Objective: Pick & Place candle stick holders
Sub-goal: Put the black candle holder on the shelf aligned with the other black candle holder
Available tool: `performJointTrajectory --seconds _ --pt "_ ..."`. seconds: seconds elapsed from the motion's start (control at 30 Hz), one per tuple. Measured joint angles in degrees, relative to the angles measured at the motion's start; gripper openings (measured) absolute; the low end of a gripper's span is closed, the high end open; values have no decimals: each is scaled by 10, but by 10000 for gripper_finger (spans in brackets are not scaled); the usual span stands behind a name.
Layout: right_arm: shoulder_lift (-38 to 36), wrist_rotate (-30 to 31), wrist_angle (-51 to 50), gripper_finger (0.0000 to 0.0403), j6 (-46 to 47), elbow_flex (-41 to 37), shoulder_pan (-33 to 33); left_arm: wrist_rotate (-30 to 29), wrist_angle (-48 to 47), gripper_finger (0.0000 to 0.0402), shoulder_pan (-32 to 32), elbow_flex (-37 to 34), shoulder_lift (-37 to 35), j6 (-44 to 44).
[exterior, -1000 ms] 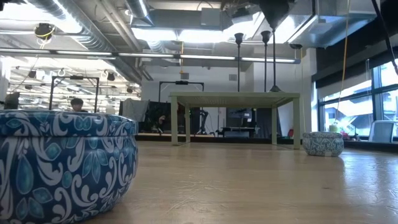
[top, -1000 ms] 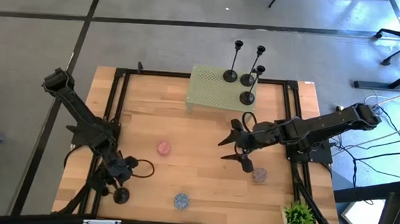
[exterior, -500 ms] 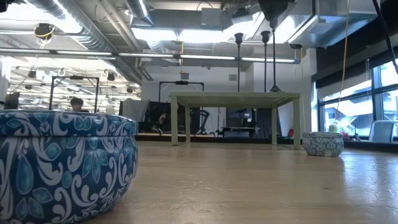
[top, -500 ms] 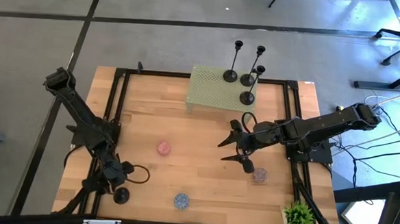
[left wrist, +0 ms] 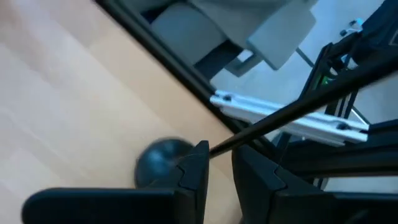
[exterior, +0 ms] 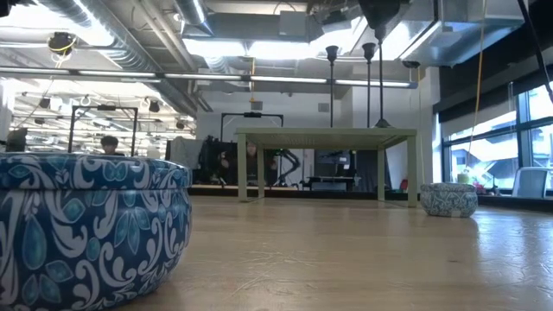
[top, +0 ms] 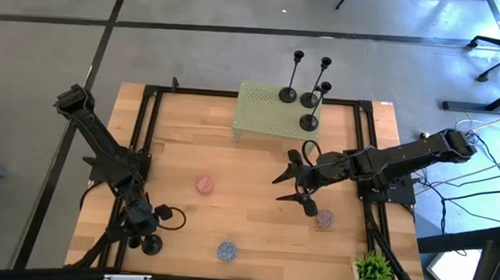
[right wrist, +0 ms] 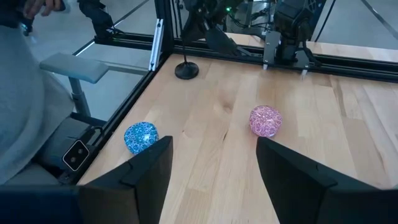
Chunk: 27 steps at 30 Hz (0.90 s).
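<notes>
High view first: at about eight o'clock on your light wooden table point(top: 257, 170) the left gripper point(top: 150, 219) sits low near the black frame rail, and in the left wrist view its fingers point(left wrist: 198, 163) are pinched narrow on the thin stem of a small black round-based candle stick holder point(top: 151, 244), which stands upright with its base point(left wrist: 163, 158) on the wood. Moving right, you have a pink glittery ball point(top: 205, 186) near the middle and a blue glittery ball point(top: 227, 252) at six o'clock. At twelve o'clock a pale green mesh stand point(top: 264, 111) carries three more black holders point(top: 308, 120) standing upright at its right end. At about four o'clock the right gripper point(top: 292, 183) hovers with its fingers point(right wrist: 293, 171) spread wide, holding nothing, just beside a mauve glittery ball point(top: 325, 218). A small green plant point(top: 373, 271) sits at five o'clock.
</notes>
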Motion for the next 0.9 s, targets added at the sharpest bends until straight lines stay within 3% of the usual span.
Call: performJointTrajectory --seconds 0.17,0.33,0.6,0.73,0.9 --pt "0 0 0 236 0 0 0 0 46 65 0 0 0 71" --pt "0 0 0 236 0 0 0 -2 50 61 0 0 0 80" --pt "0 0 0 236 0 0 0 -3 59 12 6 0 0 132" --pt "0 0 5 236 -6 0 0 -54 89 18 28 5 -2 169" --pt "0 0 23 236 -19 0 0 -133 141 17 66 33 -10 334"
